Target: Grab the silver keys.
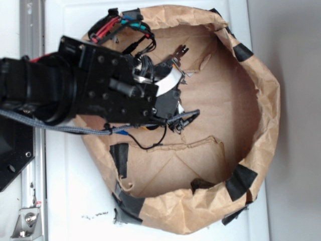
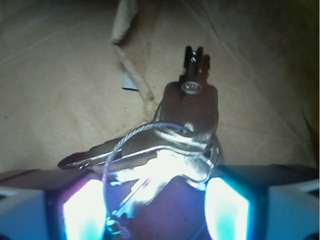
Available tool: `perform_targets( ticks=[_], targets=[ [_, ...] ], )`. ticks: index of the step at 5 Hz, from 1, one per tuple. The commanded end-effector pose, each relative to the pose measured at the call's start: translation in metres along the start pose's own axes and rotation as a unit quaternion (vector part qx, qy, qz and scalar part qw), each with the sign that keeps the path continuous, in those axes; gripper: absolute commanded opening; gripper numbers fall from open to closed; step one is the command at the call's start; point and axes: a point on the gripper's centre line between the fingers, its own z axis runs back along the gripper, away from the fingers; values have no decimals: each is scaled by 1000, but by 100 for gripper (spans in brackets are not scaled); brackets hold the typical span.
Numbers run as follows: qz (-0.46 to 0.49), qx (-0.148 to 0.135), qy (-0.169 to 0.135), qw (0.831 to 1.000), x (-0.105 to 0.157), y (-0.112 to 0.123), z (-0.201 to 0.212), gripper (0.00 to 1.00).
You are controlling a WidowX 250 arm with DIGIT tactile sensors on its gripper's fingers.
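1. Keys (image 2: 165, 150) seen lying between the two glowing pads (image 2: 82, 210) in the wrist view, fanned out on a thin wire ring, one large key head pointing away up the frame.
2. Resting, by the look of it, on the brown paper floor of the bag (image 1: 261, 100), toward the edge of that floor; no daylight visible under them, so probably not lifted.
3. Gripper (image 1: 175, 108) reaching down into the bag from the left in the exterior view, placed so the bunch falls between the fingers rather than beside them.
4. Claw spread apart: pads standing off to either side of the bunch, with no clear contact on the metal; whether the edges of the keys already brush a pad cannot be told through the glare.
5. Judged step: lined up over the target, squeeze not yet made.
6. Next move likely calls for closing across the thick part of the bunch, since thin flat keys and a loose ring could slip out or pivot.
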Motion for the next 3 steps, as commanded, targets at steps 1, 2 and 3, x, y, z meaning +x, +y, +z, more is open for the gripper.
perform_targets(
  ticks=[1,2,3],
  targets=[
    [35,8,-20,999,1,10,4,0],
    [34,11,-22,999,3,11,3,0],
    [35,8,-24,999,3,11,3,0]
  ],
)
